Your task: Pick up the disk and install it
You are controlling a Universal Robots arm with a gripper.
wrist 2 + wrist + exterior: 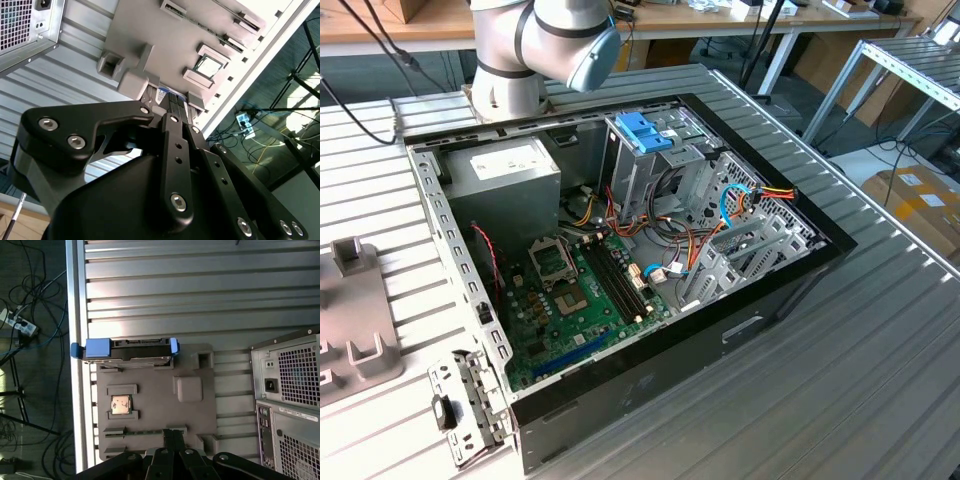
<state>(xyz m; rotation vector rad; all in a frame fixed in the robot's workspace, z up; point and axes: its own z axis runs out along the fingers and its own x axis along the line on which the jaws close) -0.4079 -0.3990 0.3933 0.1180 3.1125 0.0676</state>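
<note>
The disk (125,350) is seen standing on edge in the grey holder (155,407) on the tabletop (200,290), apart from the end effector (172,434), which is closed on nothing, so the disk could be knocked over if approached unopened.

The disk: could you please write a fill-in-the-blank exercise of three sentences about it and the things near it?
1. In the first wrist view, the disk has a carrier frame of ____ colour.
2. The disk rests on the ____ holder plate, which also carries a square chip.
3. The gripper is ____ the disk (touching / apart from).

Missing words: blue; grey; apart from.
</note>
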